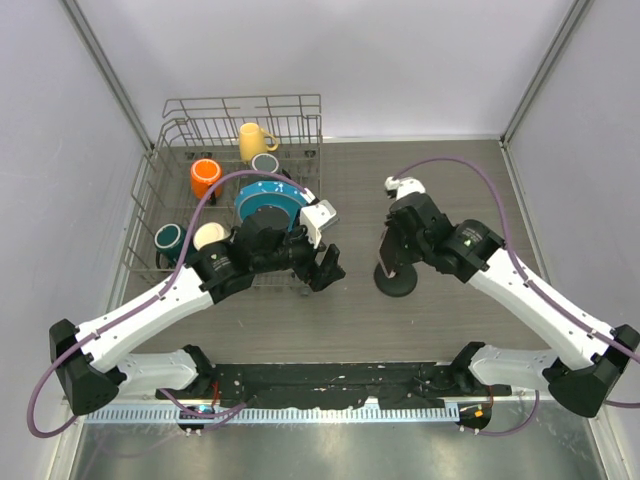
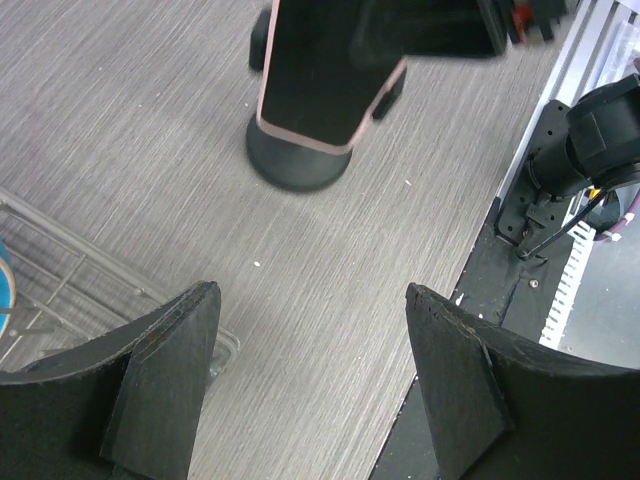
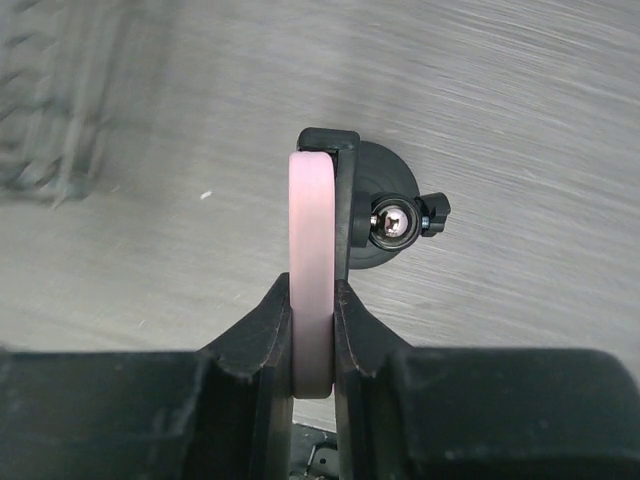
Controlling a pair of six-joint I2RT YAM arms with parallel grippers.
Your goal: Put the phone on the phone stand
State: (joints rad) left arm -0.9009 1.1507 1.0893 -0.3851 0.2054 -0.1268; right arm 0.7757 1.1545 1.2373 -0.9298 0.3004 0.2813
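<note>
Nearest to the lens in the right wrist view, the right claw [image 3: 312, 305] was clamped on the phone [image 3: 311, 230], which stood on edge between the two fingers so that only its pale pink rim showed. The far end of the phone lay against the small cradle of the phone stand [image 3: 378, 168], whose round base hung above the counter [image 3: 520, 120] just behind it. From these views I could not tell whether the phone sat fully in the cradle or only touched it. The left claw [image 2: 310, 345] hung with its jaws wide apart and empty, well apart from the stand and close to the dish rack [image 1: 240, 120]. The step in hand seemed to be carrying the phone and its stand together. To do it well, the back of the phone should stay flat against the cradle and the base should go straight down, not at an angle, until it meets the counter. The stand looked small, so a sideways push could probably slide or tip it. For this reason the grip should be loosened slowly, and only when the phone is carried by the cradle. After that the fingers should go away along the line of the phone, so that they do not drag the pink rim with them.
</note>
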